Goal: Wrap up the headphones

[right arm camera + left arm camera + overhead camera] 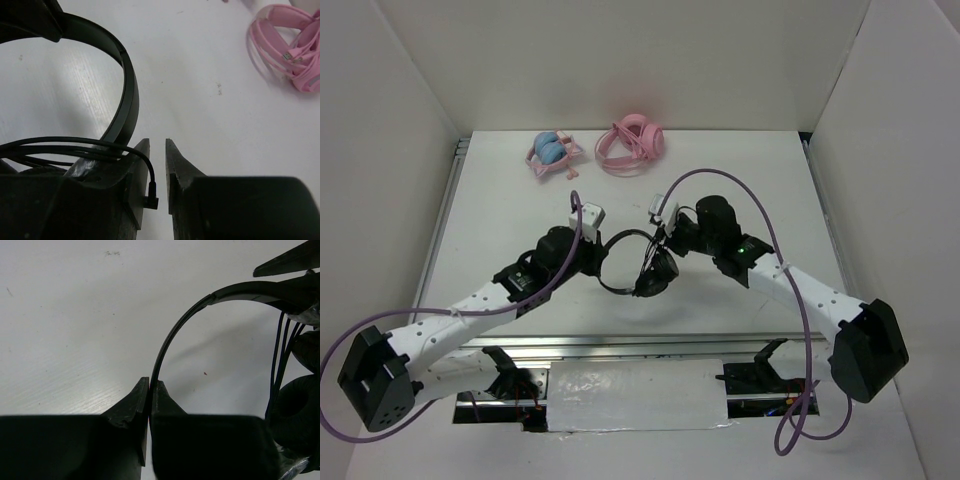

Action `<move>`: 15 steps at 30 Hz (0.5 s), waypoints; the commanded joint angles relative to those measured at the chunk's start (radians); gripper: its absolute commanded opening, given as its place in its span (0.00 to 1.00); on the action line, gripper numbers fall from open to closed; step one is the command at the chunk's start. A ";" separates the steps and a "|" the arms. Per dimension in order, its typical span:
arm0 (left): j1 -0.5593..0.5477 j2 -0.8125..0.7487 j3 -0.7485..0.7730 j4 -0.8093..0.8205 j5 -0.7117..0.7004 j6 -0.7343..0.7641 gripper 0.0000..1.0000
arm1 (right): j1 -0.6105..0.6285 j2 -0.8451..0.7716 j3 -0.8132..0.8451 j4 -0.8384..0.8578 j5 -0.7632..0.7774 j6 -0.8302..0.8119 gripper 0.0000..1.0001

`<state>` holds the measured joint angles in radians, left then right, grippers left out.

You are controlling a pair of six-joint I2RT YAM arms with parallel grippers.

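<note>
left gripper [149, 390] clamped on headphones [172, 330] band, right gripper [157, 150] parted round cable plug [152, 201]: seemingly late in wrap, needs plug tucked.

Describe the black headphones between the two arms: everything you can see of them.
The headphones are small, all black and look like plastic: a thin curved headband, round padded earcups and a thin cable looped several times near the earcups. They are at the middle of the white table. The left tool is shut on the headband. The cable's angled plug hangs in the gap of the right tool, whose fingers stand apart; whether they touch it is unclear.
</note>
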<state>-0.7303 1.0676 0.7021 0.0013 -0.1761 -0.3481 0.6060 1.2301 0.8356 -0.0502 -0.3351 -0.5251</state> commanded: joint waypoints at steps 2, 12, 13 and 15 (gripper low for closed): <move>0.011 0.035 0.083 0.002 -0.020 -0.028 0.00 | -0.043 -0.041 -0.041 0.125 -0.044 0.056 0.29; 0.037 0.118 0.165 -0.057 -0.017 0.003 0.00 | -0.158 0.011 0.002 0.170 -0.174 0.059 0.62; 0.042 0.124 0.175 -0.067 -0.022 0.003 0.00 | -0.181 0.025 0.023 0.165 -0.182 0.059 0.63; 0.058 0.140 0.185 -0.073 -0.011 0.009 0.00 | -0.202 0.060 0.045 0.147 -0.208 0.059 0.84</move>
<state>-0.6914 1.1965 0.8295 -0.1062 -0.2024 -0.3412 0.4347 1.2545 0.8188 0.0601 -0.4824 -0.4675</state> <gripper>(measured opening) 0.135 0.748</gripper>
